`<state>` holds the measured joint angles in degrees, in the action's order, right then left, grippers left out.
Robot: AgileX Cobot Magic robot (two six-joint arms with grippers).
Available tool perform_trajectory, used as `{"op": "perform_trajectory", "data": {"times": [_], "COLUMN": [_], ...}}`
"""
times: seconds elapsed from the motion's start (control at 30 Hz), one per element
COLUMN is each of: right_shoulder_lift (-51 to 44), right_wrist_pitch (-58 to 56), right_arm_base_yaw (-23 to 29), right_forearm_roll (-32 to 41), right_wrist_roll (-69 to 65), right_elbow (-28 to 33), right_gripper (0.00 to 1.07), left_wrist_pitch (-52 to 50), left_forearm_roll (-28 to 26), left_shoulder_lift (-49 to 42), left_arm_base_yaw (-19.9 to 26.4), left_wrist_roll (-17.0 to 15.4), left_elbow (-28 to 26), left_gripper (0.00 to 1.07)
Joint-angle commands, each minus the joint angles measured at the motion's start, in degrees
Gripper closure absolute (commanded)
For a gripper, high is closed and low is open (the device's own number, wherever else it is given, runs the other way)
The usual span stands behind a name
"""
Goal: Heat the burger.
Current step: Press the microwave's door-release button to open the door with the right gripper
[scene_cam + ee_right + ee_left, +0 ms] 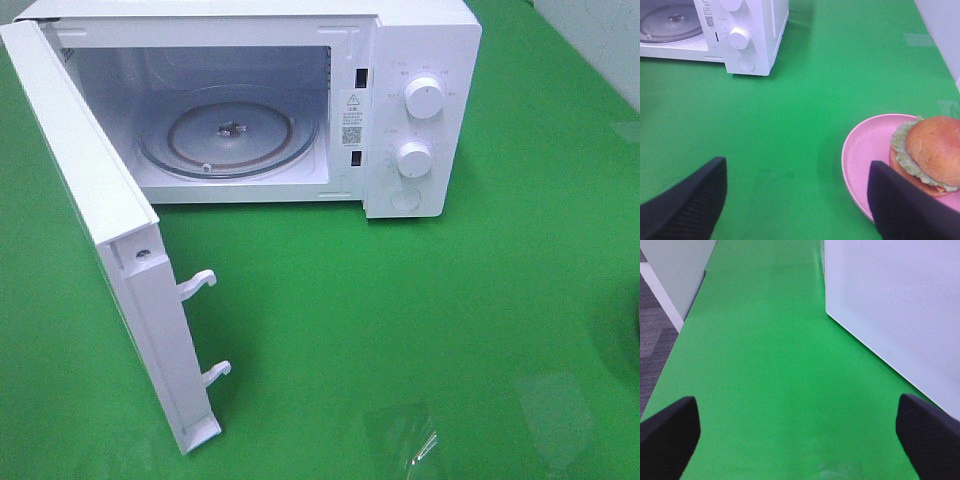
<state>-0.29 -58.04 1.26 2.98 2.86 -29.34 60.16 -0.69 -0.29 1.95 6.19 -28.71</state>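
The burger [932, 152], with a brown domed bun, green lettuce and red-orange filling, sits on a round pink plate [865, 150] on the green cloth; only the right wrist view shows it. My right gripper [797, 200] stands open beside the plate, and one dark finger [905, 205] overlaps the plate's near rim. Bare cloth shows between its jaws. My left gripper [800, 440] is open wide over bare cloth, next to the outer face of the microwave door [900, 310]. The white microwave [400, 100] stands open with its glass turntable [230, 135] bare. Neither gripper appears in the exterior high view.
The open door [130, 270] swings out toward the front left, its two latch hooks [200, 285] pointing right. Two knobs [425, 97] and a round button are on the microwave's right panel. A clear plastic scrap [405, 440] lies near the front edge. A grey floor [652, 335] borders the table.
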Motion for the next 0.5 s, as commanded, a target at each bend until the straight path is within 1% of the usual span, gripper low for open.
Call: {"op": "perform_trajectory", "data": {"times": [0.03,0.23,0.3,0.37,0.47,0.5], "right_shoulder_lift": [-1.4,-1.4,-1.4,-1.4,-1.4,-1.4], "right_wrist_pitch": [0.6,0.6,0.6,0.6,0.6,0.6], "right_arm_base_yaw": [-0.5,-0.5,-0.5,-0.5,-0.5,-0.5], "right_forearm_roll": [0.2,0.2,0.2,0.2,0.2,0.2], "right_wrist_roll": [0.5,0.5,0.5,0.5,0.5,0.5], "right_elbow": [0.3,0.3,0.3,0.3,0.3,0.3], "right_gripper": [0.31,0.31,0.31,0.31,0.31,0.31], "left_wrist_pitch": [-0.7,-0.7,-0.9,-1.5,-2.1,-3.6], "left_forearm_roll": [-0.1,-0.5,-3.2,-4.2,-4.2,-3.6], "left_shoulder_lift": [-0.9,-0.9,-0.3,0.4,1.0,2.2], "left_arm_base_yaw": [-0.1,-0.1,-0.1,-0.1,-0.1,-0.1], "left_wrist_roll": [-0.1,-0.1,-0.2,-0.2,-0.2,-0.2], "left_elbow": [0.2,0.2,0.1,-0.5,-0.9,-1.7], "left_gripper": [0.07,0.07,0.07,0.07,0.07,0.10]}}
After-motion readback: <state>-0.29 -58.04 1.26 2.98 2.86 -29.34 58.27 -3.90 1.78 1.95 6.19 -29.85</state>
